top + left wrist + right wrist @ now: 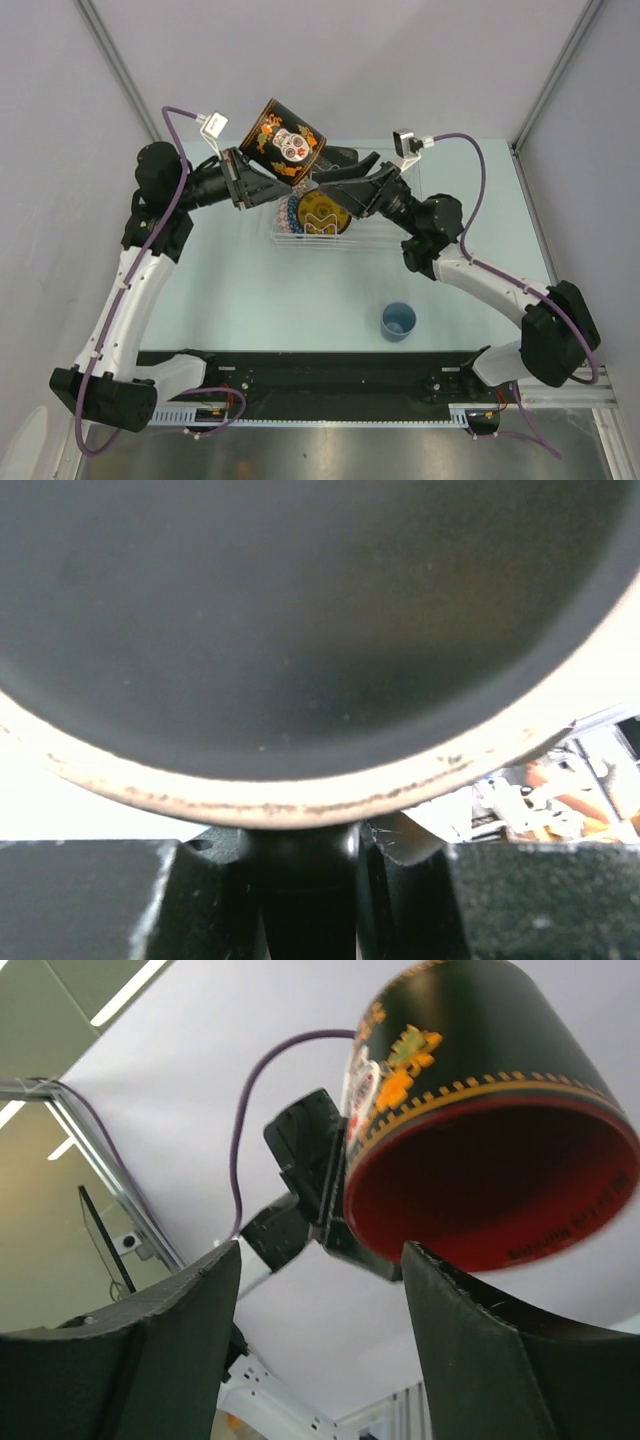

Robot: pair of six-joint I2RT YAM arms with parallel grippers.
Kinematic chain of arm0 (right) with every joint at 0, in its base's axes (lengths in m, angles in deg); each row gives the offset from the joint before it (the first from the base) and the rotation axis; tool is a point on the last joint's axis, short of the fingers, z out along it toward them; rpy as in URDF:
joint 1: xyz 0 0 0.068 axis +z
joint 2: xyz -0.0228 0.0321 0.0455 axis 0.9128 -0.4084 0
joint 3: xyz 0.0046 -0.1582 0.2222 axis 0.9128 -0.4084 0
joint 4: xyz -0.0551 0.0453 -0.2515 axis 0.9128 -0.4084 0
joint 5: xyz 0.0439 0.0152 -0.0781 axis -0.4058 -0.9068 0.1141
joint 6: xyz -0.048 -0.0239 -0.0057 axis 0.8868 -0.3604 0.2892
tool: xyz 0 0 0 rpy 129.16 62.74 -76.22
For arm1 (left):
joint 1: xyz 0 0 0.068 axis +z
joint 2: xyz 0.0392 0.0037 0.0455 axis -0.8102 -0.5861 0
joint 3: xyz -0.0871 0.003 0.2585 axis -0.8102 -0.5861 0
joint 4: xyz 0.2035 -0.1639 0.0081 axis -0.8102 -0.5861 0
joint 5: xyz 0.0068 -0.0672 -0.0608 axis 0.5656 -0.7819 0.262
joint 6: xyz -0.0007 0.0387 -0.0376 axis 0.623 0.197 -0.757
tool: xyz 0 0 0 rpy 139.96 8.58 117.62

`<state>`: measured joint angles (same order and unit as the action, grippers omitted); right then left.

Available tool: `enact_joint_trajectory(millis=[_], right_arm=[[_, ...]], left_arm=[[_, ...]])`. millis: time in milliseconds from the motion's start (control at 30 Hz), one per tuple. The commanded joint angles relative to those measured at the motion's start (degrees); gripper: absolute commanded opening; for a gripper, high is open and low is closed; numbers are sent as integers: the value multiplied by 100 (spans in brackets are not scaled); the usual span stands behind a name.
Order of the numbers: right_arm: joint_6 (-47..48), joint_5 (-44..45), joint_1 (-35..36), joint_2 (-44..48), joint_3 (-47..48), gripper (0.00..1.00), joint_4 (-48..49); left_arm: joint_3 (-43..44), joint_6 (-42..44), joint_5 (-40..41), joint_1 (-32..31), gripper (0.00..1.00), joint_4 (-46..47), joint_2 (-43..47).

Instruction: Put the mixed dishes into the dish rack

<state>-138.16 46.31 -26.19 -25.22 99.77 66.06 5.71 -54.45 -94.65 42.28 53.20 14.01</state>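
A black mug with red inside hangs tilted in the air above the dish rack. My left gripper is shut on its handle. In the left wrist view the mug's dark base fills the frame. In the right wrist view the mug shows its red inside from below. My right gripper stands open just right of the mug, with nothing between its fingers. A blue mosaic bowl and a yellow dark-rimmed saucer stand in the rack.
A small light-blue cup stands upright on the table, near the front and right of centre. Both arms reach in over the rack from either side. White walls close the table at the back and sides.
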Motion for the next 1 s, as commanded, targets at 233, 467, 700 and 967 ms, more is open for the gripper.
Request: enact_joint_trajectory(millis=[233,467,700,967], right_arm=[[1409,-867,-902,2343,-276,80,-3271],[3329,1812,-1087,4148,-267,87,-6272],[3338,3019,-1088,4483,-294,85,-7733],[3514,3459,-1105,4914,-802,88,-7910]], left_arm=[[1315,2563,1420,-774,0,-1156,-364],[1869,3450,2519,-1953,0,-1386,-1532],[2774,3636,3055,-2367,0,-1220,-2991],[4250,4022,3320,-2481,0,-1017,-4931]])
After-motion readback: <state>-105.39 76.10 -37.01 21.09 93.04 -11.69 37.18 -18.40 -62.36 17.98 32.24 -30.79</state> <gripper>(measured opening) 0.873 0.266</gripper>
